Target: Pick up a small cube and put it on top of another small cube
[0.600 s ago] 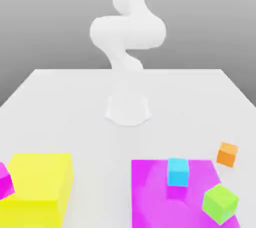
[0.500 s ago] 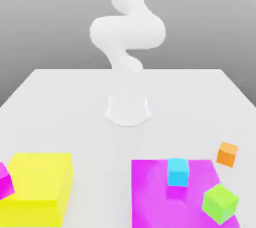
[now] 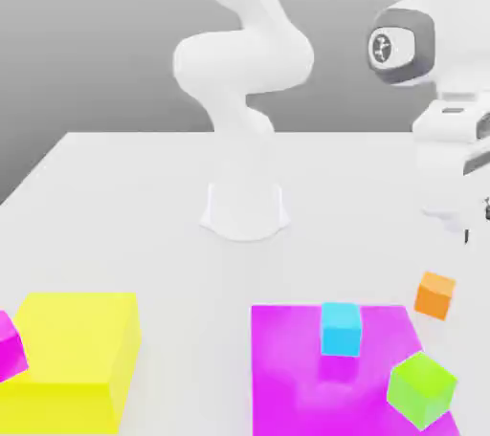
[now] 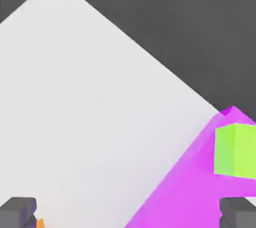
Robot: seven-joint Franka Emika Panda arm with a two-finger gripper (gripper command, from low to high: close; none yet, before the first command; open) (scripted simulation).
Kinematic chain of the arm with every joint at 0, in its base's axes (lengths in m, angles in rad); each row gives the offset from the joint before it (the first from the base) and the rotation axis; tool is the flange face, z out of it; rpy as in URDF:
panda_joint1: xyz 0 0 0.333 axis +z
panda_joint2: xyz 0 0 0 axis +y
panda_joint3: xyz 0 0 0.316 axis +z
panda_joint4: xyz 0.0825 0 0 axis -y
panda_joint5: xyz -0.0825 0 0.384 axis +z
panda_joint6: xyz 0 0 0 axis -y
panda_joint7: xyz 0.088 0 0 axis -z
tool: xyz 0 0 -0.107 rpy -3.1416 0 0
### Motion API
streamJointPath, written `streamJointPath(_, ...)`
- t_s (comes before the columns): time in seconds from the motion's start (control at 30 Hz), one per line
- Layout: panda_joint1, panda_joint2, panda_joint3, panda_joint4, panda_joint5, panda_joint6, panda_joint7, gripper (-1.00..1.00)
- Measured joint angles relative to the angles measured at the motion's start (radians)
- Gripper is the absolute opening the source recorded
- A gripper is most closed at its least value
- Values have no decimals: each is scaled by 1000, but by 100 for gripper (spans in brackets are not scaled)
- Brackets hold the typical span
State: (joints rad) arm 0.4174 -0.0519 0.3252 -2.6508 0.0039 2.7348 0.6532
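Operator: State the condition of the pincer.
Technician: Wide. The two dark grey fingertips stand well apart. In the exterior view, the pincer hangs above the white bench, towards the exterior view's right, at the end of the white robot arm.
Operator: Locate the small plain orange cube.
Technician: It rests on the bench, just beside the flat magenta slab, off the slab's edge on the exterior view's right. It sits tilted to that view, below the pincer's level.
Operator: List the remaining parts.
Technician: Bright cyan cube: on the slab, near its far edge. Lime-green cube: on the slab, near its edge on the exterior view's right. Large yellow rectangular block: on the exterior view's left. Magenta cube: partly cut off, overlapping the yellow block in view; contact cannot be determined.
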Motion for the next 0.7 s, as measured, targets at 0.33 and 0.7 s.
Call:
streamJointPath(0.33, 235, 371, -174, -23, -295, 248, 189, -100)
streamJointPath(0.7, 180, 261, -96, -48, -198, 164, 116, -100)
